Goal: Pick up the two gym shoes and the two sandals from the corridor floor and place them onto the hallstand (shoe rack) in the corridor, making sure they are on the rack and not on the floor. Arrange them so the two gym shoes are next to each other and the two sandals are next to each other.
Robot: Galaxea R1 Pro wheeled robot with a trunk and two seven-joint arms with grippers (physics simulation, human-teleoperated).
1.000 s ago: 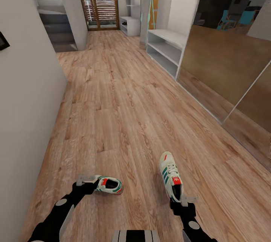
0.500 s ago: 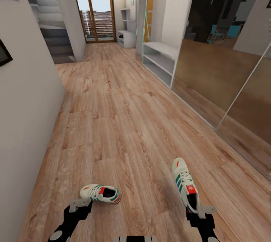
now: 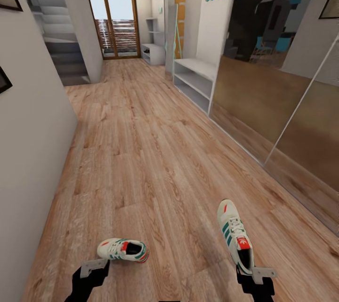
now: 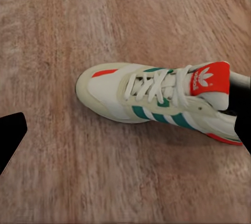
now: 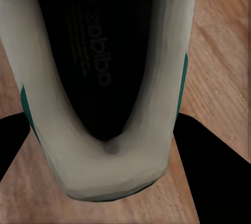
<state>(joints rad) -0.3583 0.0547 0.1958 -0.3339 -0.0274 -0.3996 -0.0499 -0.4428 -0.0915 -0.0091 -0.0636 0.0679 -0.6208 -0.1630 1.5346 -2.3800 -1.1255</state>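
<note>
Here, in the head view, a long corridor floor (image 3: 141, 151) of wood-grain planks runs toward a glazed door (image 3: 113, 24), with the pale grey hallstand (image 3: 193, 81) standing against the mirrored wall (image 3: 273, 95) well ahead on the right. Low in that view, the left gripper (image 3: 92, 271) sits just beside the toe end of one gym shoe (image 3: 123, 250), which lies crosswise with its toe pointing left, while the right gripper (image 3: 256, 276) meets the heel of the other gym shoe (image 3: 234, 236), whose toe points down the corridor. In the left wrist view, the first shoe (image 4: 157, 101) shows its white laces, green stripes and red tongue label over the planks; a dark fingertip (image 4: 10, 137) stands clear of the toe and a second overlaps the heel end, so whether the jaws are clamped cannot be told. In the right wrist view, the second shoe's heel and dark insole (image 5: 99, 67) sit between two black fingers (image 5: 209, 171) pressed against its sides, closed on it.
</note>
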